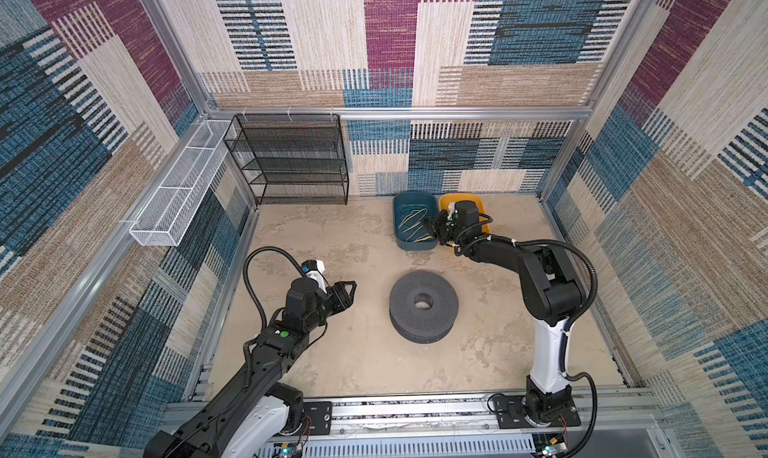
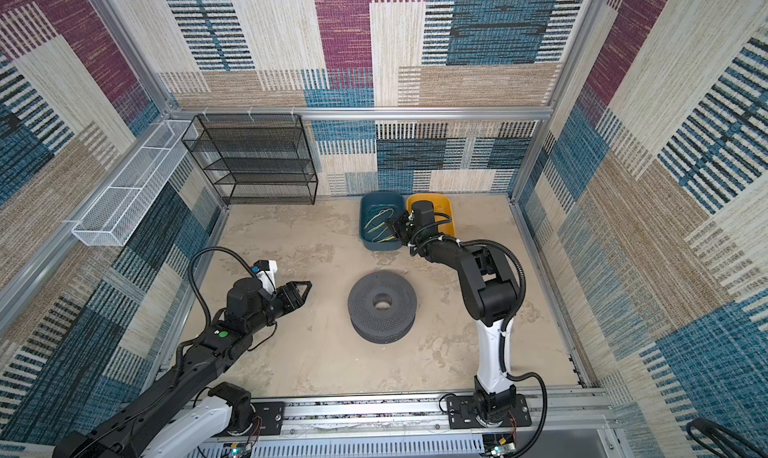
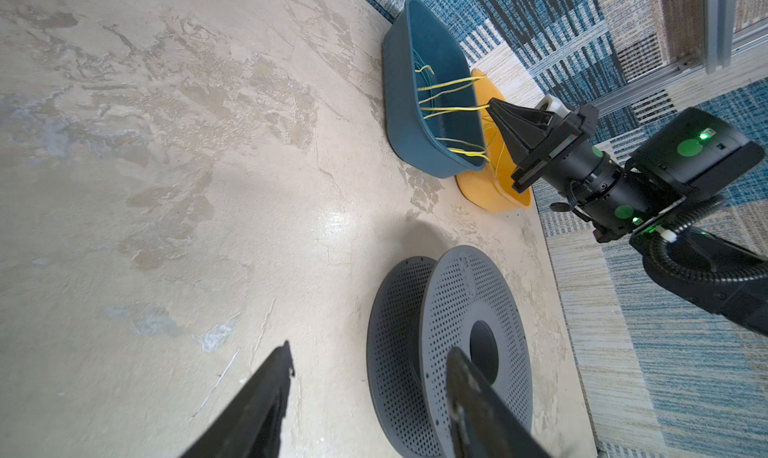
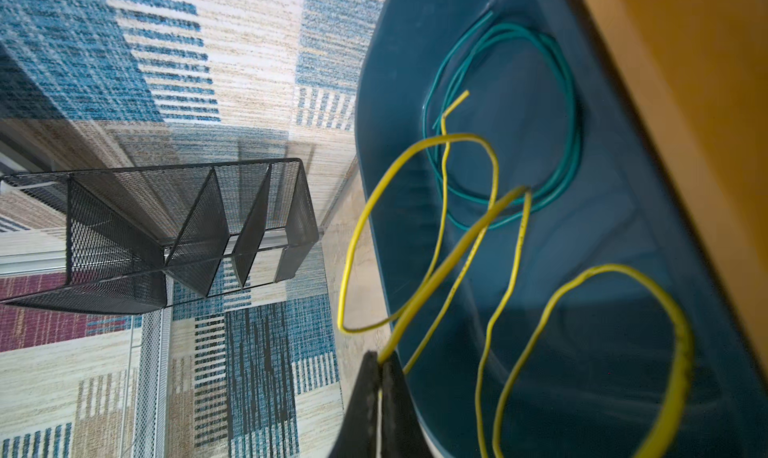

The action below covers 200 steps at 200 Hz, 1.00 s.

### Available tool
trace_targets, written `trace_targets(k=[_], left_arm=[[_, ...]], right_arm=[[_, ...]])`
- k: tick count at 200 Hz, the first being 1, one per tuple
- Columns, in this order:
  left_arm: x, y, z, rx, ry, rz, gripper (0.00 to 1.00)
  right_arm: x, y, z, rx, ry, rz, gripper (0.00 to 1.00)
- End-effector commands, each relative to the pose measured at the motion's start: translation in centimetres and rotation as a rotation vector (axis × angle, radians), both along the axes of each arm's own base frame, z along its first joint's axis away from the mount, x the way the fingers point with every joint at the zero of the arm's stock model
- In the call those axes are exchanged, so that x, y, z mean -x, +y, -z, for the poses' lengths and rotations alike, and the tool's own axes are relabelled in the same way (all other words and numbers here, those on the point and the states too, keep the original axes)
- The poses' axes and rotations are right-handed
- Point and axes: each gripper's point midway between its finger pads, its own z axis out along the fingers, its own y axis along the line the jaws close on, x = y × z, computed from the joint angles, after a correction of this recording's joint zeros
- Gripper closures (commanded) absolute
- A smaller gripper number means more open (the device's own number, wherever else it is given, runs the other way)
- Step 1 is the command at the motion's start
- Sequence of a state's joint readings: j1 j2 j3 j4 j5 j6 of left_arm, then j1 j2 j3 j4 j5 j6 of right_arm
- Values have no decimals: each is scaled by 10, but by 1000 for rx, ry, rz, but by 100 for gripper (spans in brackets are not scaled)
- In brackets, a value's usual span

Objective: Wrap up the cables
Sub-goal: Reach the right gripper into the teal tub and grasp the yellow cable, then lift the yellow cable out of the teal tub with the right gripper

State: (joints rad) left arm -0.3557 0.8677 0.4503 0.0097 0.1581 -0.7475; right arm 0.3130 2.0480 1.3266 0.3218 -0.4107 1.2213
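The right gripper (image 4: 380,358) is closed on a strand of the thin, bright yellow cables (image 4: 453,271).
Its loops are seen in the dark teal plastic tub (image 4: 602,331), at 12 o'clock of the grey perforated spool (image 1: 405,306). The left gripper (image 1: 349,291) is held empty, jaws apart, at 9 o'clock of that spool. On a lift, the strand could be lost from so slight a pinch, or the coiled green wire (image 4: 574,135) dragged out by tangled loops.

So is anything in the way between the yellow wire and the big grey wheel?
Nothing visible. The right hand pinches the yellow wire at the blue tub; the table between the tub and the grey wheel is bare. Only the tub's own wall has to be lifted over.
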Motion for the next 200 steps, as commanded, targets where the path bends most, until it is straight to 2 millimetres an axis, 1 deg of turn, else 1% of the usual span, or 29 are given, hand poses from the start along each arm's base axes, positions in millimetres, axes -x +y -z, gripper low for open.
trace_targets(k=[1, 39, 65, 126, 160, 200], left_arm=[[-2, 1, -8, 9, -17, -10, 39], [-1, 2, -13, 10, -28, -11, 38], [-1, 1, -20, 12, -40, -7, 38], [0, 1, -33, 7, -56, -2, 38], [-1, 2, -38, 7, -62, -3, 38], [0, 1, -39, 8, -58, -1, 38]], right_arm=[[-1, 5, -27, -50, -73, -24, 98], [5, 3, -51, -39, -131, -33, 99], [12, 1, -64, -26, -161, -41, 100], [26, 8, -94, 15, -254, -136, 100], [29, 9, -112, 41, -303, -156, 100], [35, 13, -105, 27, -298, -191, 100]])
